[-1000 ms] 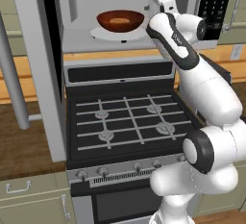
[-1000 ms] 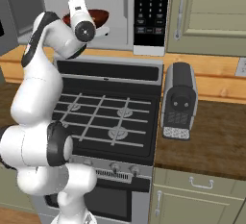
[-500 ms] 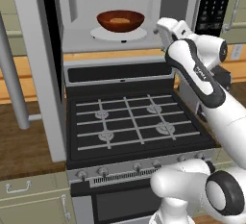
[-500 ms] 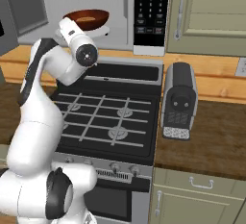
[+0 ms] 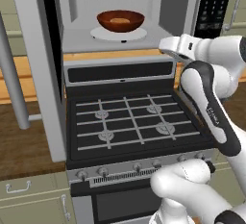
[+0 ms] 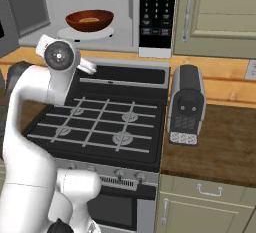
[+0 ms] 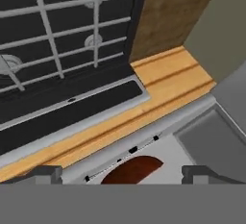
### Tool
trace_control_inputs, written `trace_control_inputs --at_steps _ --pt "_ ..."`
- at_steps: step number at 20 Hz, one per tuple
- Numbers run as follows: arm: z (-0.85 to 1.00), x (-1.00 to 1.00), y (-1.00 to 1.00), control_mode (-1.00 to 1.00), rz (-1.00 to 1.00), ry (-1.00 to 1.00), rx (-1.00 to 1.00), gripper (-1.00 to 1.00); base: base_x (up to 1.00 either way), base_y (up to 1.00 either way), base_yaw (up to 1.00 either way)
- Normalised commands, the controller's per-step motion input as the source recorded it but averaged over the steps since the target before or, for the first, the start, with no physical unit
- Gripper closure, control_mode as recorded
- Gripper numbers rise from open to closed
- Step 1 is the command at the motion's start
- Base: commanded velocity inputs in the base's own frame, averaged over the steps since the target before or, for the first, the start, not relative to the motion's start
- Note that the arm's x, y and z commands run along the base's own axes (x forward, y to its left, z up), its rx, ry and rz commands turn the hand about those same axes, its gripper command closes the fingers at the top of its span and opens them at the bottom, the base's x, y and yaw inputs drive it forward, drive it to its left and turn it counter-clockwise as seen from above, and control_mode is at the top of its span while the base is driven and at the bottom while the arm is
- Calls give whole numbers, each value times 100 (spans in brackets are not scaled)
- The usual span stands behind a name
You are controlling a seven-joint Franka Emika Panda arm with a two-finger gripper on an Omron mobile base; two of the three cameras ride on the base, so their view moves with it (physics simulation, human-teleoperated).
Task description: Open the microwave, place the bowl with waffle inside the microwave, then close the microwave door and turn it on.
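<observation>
Inside microwave (image 5: pixel 81 31): bowl (image 5: pixel 120 20) upright on turntable, waffle (image 5: pixel 120 20) inside. Sits above-left of gripper (image 7: pixel 122 174). Fingers spread, holding nothing.

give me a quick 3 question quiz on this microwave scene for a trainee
1. True or false: the bowl sits on the white turntable inside the microwave.
2. What lies in the bowl? A) an egg B) the waffle C) nothing
3. Fill in: the microwave door is ____.

Key:
1. True.
2. B.
3. Open, swung out at the left of the left base view. The gripper holds nothing, its fingers spread apart.
</observation>
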Motion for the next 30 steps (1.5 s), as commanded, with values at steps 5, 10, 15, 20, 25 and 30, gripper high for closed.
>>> trace_control_inputs --at_steps 5,10,15,20,25,30 --pt "-55 -96 35 -100 1 0 -57 -100 0 0 0" --pt "-75 -75 34 -100 11 -3 -45 -100 0 0 0" --pt "-27 -79 26 -100 5 -17 -24 -100 0 0 0" --pt "-12 -53 51 -100 3 -12 -13 -100 0 0 0" --pt "-64 -13 25 -100 2 -8 -20 -100 0 0 0" --pt "-64 0 14 -100 0 -5 -23 100 0 0 0"
